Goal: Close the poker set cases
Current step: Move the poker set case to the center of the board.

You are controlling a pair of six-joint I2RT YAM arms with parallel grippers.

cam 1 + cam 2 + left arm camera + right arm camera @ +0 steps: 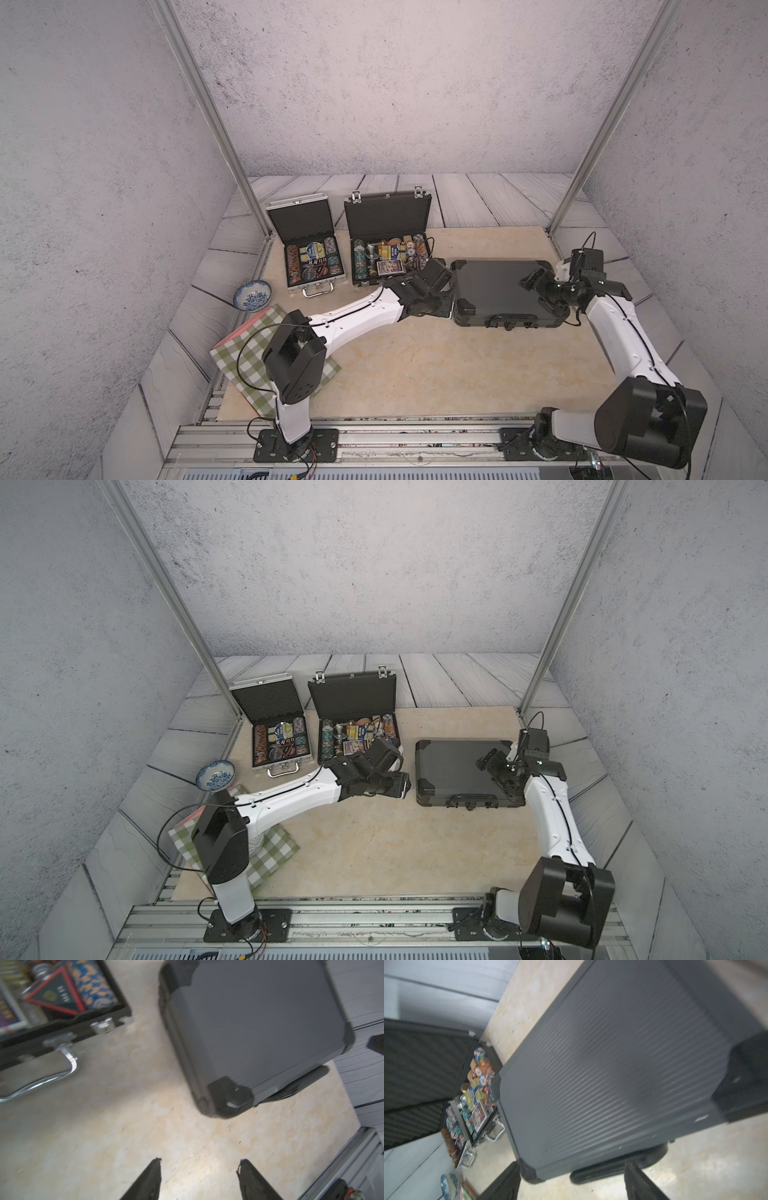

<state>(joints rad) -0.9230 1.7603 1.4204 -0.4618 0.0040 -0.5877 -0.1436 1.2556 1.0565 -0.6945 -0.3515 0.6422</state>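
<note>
Three poker set cases stand on the beige mat. A small silver case [309, 257] at the left is open, its lid upright, chips and cards showing. The middle black case [388, 249] [62, 1022] is open too. At the right the large black case [505, 291] [259, 1022] [612, 1064] lies shut, handle [616, 1165] toward the front. My left gripper [444, 305] [200, 1161] hangs open over bare mat by that case's near left corner, holding nothing. My right gripper [542, 295] [571, 1163] is open above the right part of its ribbed lid, empty.
A blue and white bowl [252, 294] sits at the mat's left edge. A green checked cloth [249, 353] lies under the left arm's elbow. Metal frame posts [249, 199] rise at both back corners, and a rail [374, 432] runs along the front.
</note>
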